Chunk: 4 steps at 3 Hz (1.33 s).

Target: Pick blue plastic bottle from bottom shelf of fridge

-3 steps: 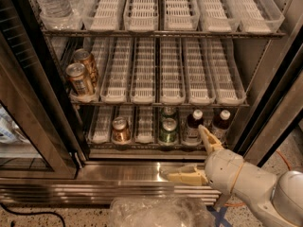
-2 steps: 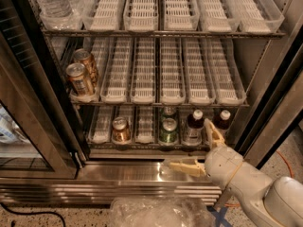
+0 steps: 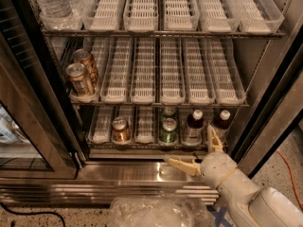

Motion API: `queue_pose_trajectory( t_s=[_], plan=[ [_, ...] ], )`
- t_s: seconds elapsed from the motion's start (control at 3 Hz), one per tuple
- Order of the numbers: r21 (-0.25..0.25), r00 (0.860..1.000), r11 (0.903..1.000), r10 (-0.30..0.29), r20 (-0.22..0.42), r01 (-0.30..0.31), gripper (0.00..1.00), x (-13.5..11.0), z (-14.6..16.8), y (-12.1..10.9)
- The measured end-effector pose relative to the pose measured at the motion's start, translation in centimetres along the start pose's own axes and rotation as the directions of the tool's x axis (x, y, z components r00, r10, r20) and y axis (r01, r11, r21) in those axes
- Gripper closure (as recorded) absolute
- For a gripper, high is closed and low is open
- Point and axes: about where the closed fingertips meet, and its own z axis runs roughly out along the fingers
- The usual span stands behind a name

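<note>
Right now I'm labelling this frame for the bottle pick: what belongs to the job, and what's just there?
Job: fridge; bottom shelf; two white-capped bottles on it (none looks plainly blue); gripper, jaws open, before that shelf.
Idle: cans on both lower shelves; water bottles top left; crumpled clear plastic below.

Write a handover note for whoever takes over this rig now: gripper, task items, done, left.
Gripper: open, empty, outside the tall stainless-steel fridge, by its steel base, below the right end of the bottom wire shelf.
That shelf's right lanes hold two dark white-capped plastic bottles beside green metal cans; neither looks plainly blue.
Done: door open, gripper close.
Left: pick out the bottle, reach in, grasp, withdraw.
</note>
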Motion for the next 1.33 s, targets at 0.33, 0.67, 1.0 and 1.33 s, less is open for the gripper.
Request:
queue_pose_trajectory(
  t_s=[0.33, 0.67, 1.0, 1.33],
  plan=[
    [0.000, 1.000, 1.0000, 0.000, 0.000, 0.000, 0.00, 0.0, 0.0, 0.0],
    [0.030, 0.999, 0.9992, 0.026, 0.020, -0.027, 0.00, 0.4, 0.6, -0.9],
    [0.109, 0.997, 0.9940, 0.002, 0.077, -0.010, 0.00, -0.5, 0.9, -1.1],
    [0.185, 0.983, 0.9827, -0.049, 0.176, 0.016, 0.00, -3.9, 1.6, 0.9]
  ],
)
